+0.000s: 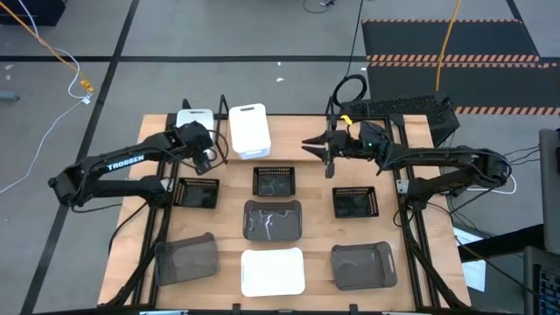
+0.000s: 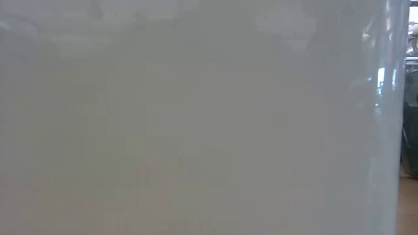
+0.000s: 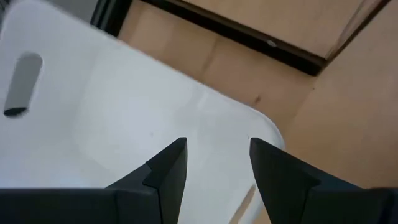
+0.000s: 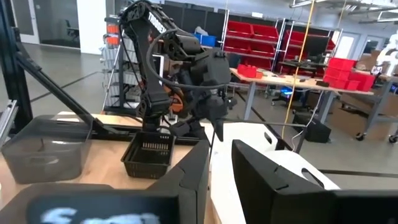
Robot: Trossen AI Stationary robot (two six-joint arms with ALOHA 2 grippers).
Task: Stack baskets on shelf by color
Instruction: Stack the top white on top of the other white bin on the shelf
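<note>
Nine baskets are visible in the high view, all on or near the tabletop (image 1: 315, 188). Two white baskets sit at the far edge: one at the far left (image 1: 194, 117), partly covered by the left arm, and a second white basket (image 1: 248, 131) just beside it, nearer the middle. A third white basket (image 1: 272, 271) lies at the near edge. Three black mesh baskets (image 1: 274, 181) form the middle row; three translucent grey baskets (image 1: 272, 219) lie nearer the front.

Left gripper (image 1: 203, 159) hovers near the far-left white basket. In the left wrist view its fingers (image 3: 168, 174) are parted by a moderate gap, holding nothing, with the white basket (image 3: 124, 124) directly beyond them and its rounded corner between the tips.

Right gripper (image 1: 325, 147) is raised over the far part of the tabletop, just right of the second white basket. Its fingers (image 4: 199, 174) stand apart, empty, with a white rim (image 4: 273, 149) beyond them.

Handling judgement: the white baskets appear to be light, rigid, smooth plastic, likely slippery. A side wall or the slot handle (image 3: 22, 84) looks the soundest place to take hold.

The low view is blocked by a pale surface. The shelf cannot be clearly identified.
</note>
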